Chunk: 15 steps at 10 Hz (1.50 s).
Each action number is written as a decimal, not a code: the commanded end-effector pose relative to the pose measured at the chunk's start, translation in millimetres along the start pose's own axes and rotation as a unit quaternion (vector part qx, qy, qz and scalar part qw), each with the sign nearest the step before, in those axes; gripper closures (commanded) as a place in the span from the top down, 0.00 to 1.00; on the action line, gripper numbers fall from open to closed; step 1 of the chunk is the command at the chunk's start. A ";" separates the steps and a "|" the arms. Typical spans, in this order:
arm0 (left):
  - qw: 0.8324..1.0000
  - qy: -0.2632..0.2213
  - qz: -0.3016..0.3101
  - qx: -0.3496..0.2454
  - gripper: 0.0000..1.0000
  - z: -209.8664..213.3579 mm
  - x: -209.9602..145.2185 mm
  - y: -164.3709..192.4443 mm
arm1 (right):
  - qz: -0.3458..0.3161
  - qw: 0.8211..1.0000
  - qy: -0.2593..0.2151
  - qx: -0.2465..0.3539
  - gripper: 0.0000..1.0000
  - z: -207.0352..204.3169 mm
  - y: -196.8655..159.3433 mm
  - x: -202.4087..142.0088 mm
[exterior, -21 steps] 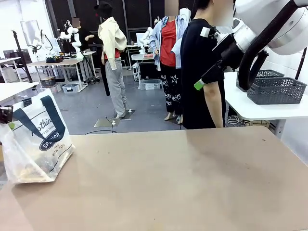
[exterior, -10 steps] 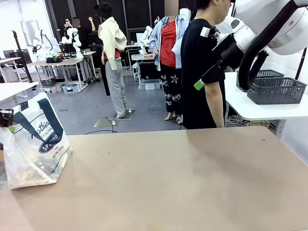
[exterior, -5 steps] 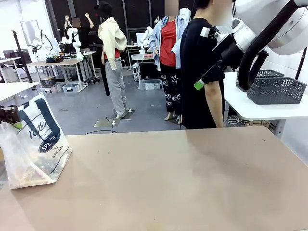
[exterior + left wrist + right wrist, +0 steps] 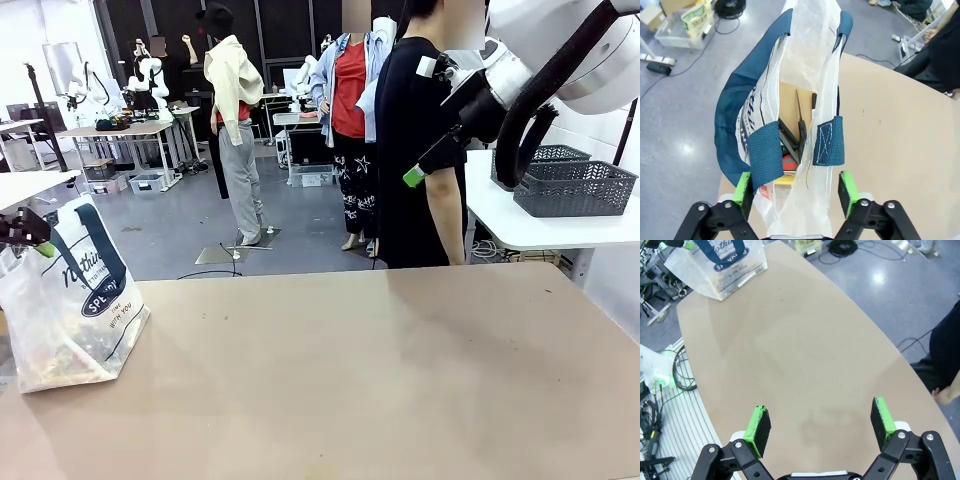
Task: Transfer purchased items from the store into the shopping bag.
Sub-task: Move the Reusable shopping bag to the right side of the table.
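Bag loaded, my left claw spread above its mouth

The shopping bag (image 4: 75, 295) stands at the table's (image 4: 380, 380) left edge, purchased items (image 4: 790, 150) inside. My left gripper (image 4: 795, 187) has jaws apart, straddling a handle; right gripper (image 4: 820, 427) gapes empty. Next I'd lift clear without snagging straps

You have the translucent clear plastic shopping bag with navy strap handles (image 4: 72, 300) standing on the flat tan table (image 4: 380, 380) at its left edge, with the left gripper (image 4: 795, 192) directly above the bag's mouth, its spread fingers either side of the plastic. Down inside the bag lie the small dark, red and yellow purchased items (image 4: 792, 150). Your right gripper (image 4: 820, 427) hangs over bare tabletop well apart from the bag, and a person in a black top (image 4: 420, 140) stands behind the table's far edge, left of a dark grey lattice basket (image 4: 572, 187) on a side table.
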<state>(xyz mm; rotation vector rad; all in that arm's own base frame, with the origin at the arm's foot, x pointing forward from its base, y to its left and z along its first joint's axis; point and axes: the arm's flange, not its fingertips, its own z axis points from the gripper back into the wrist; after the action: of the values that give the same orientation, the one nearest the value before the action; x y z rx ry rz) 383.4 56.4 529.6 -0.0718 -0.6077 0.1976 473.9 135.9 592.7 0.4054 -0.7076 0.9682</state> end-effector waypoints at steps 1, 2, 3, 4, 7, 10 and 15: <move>1.000 0.003 0.001 0.010 1.00 4.2 -0.3 0.1 | 0.005 1.000 0.006 -0.001 1.00 0.3 2.5 -4.4; 1.000 0.002 0.001 0.011 1.00 4.1 0.7 -0.1 | 0.005 1.000 0.006 -0.001 1.00 0.3 2.5 -4.4; 1.000 -0.002 0.001 0.007 1.00 11.0 1.0 0.6 | 0.005 1.000 0.006 -0.001 1.00 0.3 2.5 -4.4; 1.000 -0.001 -0.001 0.000 1.00 17.9 2.2 1.6 | 0.005 1.000 0.006 -0.001 1.00 0.3 2.5 -4.4; 0.998 0.018 -0.042 -0.045 1.00 41.1 5.0 -13.8 | 0.000 1.000 0.000 0.000 1.00 0.0 0.0 0.0; 0.989 0.036 -0.115 -0.084 1.00 49.7 10.8 -45.0 | 0.034 0.994 -0.012 0.101 1.00 2.9 7.8 1.4; 0.907 0.069 -0.379 -0.167 1.00 35.1 25.0 -103.8 | 0.107 0.977 0.013 0.182 1.00 -7.9 18.0 -23.6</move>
<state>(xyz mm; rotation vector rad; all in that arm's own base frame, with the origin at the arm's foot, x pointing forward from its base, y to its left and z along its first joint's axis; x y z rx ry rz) 390.8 -47.2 577.1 -0.1325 -0.4881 -0.5427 451.6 142.3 575.9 0.6283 -0.5554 1.2767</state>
